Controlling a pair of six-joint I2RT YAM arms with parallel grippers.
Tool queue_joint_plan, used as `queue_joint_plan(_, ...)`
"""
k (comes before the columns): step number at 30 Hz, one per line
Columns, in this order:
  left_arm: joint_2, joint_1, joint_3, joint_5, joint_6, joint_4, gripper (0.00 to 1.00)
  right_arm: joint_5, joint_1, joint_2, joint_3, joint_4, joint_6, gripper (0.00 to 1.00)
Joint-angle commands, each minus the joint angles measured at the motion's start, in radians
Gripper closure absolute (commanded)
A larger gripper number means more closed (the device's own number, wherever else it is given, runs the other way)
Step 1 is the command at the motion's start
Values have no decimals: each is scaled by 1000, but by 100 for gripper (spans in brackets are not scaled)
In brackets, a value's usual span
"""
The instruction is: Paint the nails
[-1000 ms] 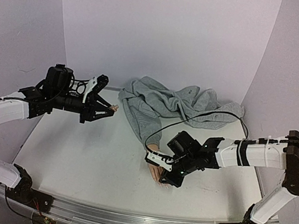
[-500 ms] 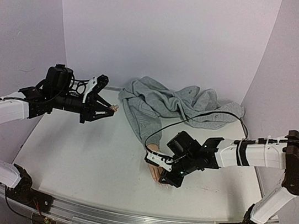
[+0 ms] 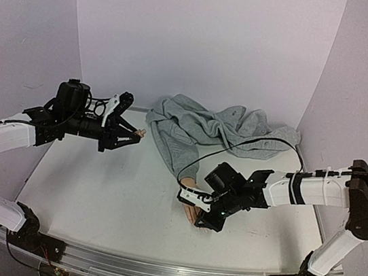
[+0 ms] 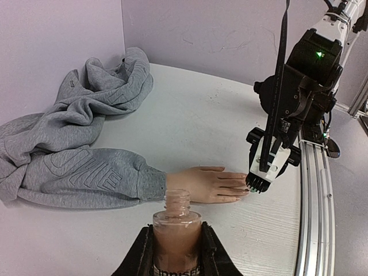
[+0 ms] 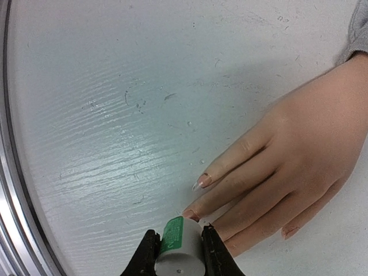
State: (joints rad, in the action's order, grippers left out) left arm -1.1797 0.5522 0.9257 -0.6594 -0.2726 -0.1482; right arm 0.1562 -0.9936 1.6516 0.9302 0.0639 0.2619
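Right end effector (image 5: 176,248) is clamped on the white cap with a green label (image 5: 179,244), which presumably carries the brush; brush tip itself not visible. It sits at the fingertips of the mannequin hand (image 5: 293,167), right over the middle fingers. Left end effector (image 4: 175,253) is clamped on the open polish bottle (image 4: 177,227), held in the air at about 9 o'clock of the bench (image 3: 107,196), well apart from the hand. In the top view, the hand (image 3: 191,211) lies flat near the bench centre, toward 5 o'clock, fingers pointing to the near edge, wrist in the sleeve of the grey sweatshirt (image 3: 219,133) piled at 12 o'clock. Nails (image 5: 198,183): the one on the little finger looks pale and glossy with a darker edge, the next one beside the cap looks darker, possibly painted; the thumb's nail reads pinkish. Can't tell coats from bare at this resolution. Judgement: painting underway, mid-hand; the remaining fingers plus the thumb are likely left, then recapping the bottle.
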Motion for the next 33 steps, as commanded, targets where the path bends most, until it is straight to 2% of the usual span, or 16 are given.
queue_joint_plan(1, 7, -5, 15, -17, -3, 44, 100, 29, -3, 9, 28, 29, 5, 100)
queue_joint_plan(33, 14, -6, 15, -19, -1, 44, 100, 48, -22, 30, 53, 79, 0, 100)
